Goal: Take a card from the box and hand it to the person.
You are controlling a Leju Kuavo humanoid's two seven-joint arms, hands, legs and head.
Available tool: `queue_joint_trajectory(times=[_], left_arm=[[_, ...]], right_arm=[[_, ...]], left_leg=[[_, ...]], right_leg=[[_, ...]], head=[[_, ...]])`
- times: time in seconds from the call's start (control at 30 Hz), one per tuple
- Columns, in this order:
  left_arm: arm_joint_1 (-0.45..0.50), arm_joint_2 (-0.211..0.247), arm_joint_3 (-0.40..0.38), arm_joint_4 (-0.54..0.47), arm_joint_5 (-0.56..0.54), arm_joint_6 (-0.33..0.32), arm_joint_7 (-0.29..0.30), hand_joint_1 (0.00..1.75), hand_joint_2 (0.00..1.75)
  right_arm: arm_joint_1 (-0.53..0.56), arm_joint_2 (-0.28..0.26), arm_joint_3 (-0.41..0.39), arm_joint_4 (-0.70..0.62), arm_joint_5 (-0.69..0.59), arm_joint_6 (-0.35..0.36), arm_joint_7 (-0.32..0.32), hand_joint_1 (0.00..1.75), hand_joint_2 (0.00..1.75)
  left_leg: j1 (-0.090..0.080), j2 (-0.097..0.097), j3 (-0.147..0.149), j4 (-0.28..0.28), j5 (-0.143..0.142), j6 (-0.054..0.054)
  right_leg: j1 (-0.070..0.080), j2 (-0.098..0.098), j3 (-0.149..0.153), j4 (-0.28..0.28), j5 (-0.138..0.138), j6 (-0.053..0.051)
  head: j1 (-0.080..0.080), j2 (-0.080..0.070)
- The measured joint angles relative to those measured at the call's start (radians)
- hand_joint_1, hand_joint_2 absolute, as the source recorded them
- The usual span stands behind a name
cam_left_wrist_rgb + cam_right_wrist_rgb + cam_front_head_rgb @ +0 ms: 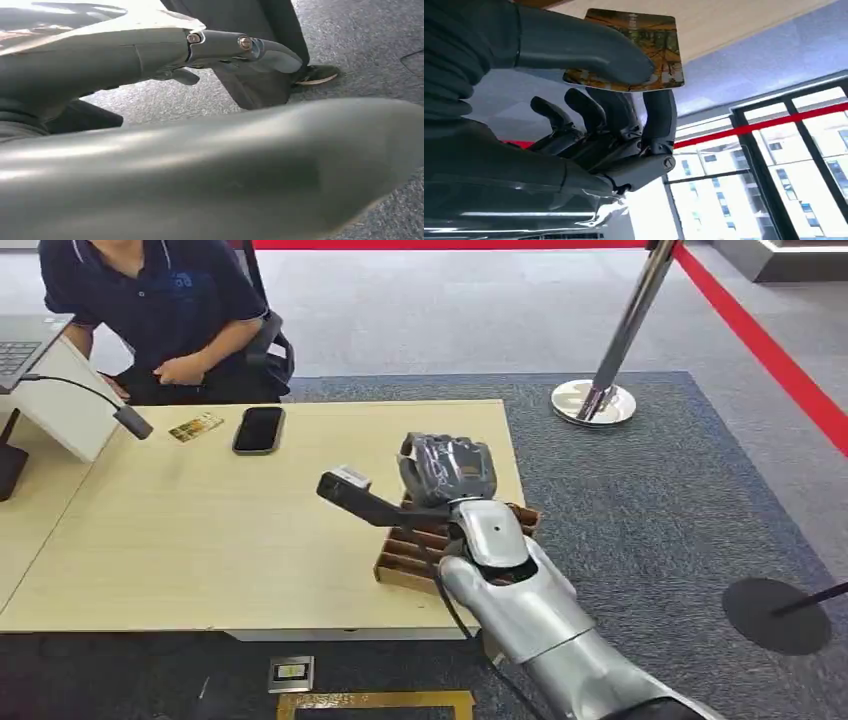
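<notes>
A brown, slotted card box (404,562) sits at the right front edge of the light wooden table (200,530). My right hand (448,468) hovers just above the box, its back toward the head camera. In the right wrist view this hand (614,125) pinches a gold and green patterned card (644,45) between the thumb and a fingertip, and the other fingers curl below it. A person (160,300) in a dark blue shirt sits at the table's far left side. My left hand (200,160) hangs over grey carpet with a finger (225,47) stretched out and nothing in it.
Another card (196,427) and a black phone (259,429) lie on the table in front of the person. A white stand (60,400) with a cable fills the far left corner. A chrome barrier post (595,400) stands on the carpet to the right.
</notes>
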Motion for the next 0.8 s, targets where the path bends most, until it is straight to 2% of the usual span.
queue_joint_trajectory(times=[0.13,0.33,0.63,0.8], left_arm=[[0.0,0.0,-0.001,0.0,-0.013,-0.002,-0.007,0.0,0.0],[-0.001,0.0,-0.002,0.0,-0.016,-0.003,-0.018,0.0,0.0],[-0.001,0.0,-0.008,0.0,-0.011,-0.003,-0.016,0.0,0.0],[-0.002,0.0,-0.011,0.0,-0.005,-0.002,-0.012,0.0,0.0]], right_arm=[[-0.032,0.017,0.031,-0.039,-0.008,-0.002,-0.037,1.5,1.75],[-0.11,0.053,0.078,-0.004,-0.008,-0.03,-0.059,1.5,1.75],[-0.189,0.079,0.207,0.126,-0.074,-0.043,0.016,1.55,1.75],[-0.215,0.082,0.297,0.186,-0.165,-0.05,0.053,1.57,1.75]], left_leg=[[0.0,0.0,0.0,0.0,0.0,-0.001],[0.0,0.0,0.0,0.0,0.001,-0.001],[0.0,0.0,0.0,0.0,0.001,0.0],[0.0,0.0,0.0,0.0,0.001,0.0]], right_leg=[[0.0,0.0,0.0,0.0,0.0,0.0],[0.0,0.0,0.0,0.0,0.0,-0.001],[0.0,0.0,0.0,0.0,0.001,0.0],[0.0,0.0,0.0,0.0,0.001,0.0]], head=[[0.0,0.0],[0.0,0.0],[0.0,0.0],[0.0,0.0]])
